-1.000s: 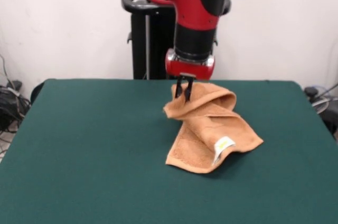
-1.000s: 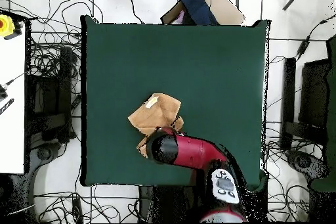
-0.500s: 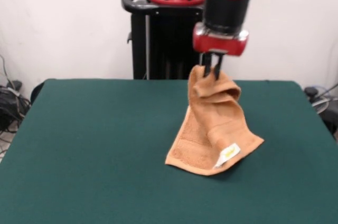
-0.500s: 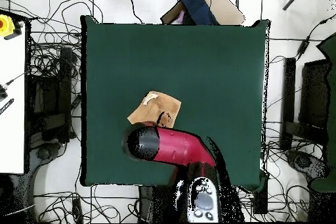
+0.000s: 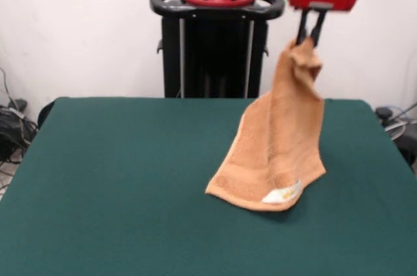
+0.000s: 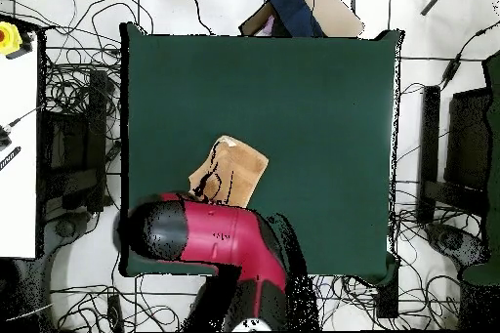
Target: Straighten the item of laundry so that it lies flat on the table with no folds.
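The orange-tan towel (image 5: 280, 139) hangs stretched from one pinched corner, its lower edge with the white tag still resting on the green table (image 5: 117, 178). My gripper (image 5: 307, 40) is high at the right of the front view, shut on the towel's top corner. In the overhead view the towel (image 6: 237, 167) shows just beyond the red arm, which hides the gripper; the table (image 6: 312, 95) spreads around it.
The black pedestal (image 5: 215, 41) stands behind the table's far edge. Cables cover the floor around the table (image 6: 78, 85). A white bench (image 6: 18, 153) sits at the overhead view's left, and a cardboard box with dark cloth (image 6: 298, 7) lies past the table's top edge.
My gripper has risen and moved to the right in the front view, pulling the towel's corner up. The crumpled folds have drawn out into a hanging sheet; the lower edge stays on the table.
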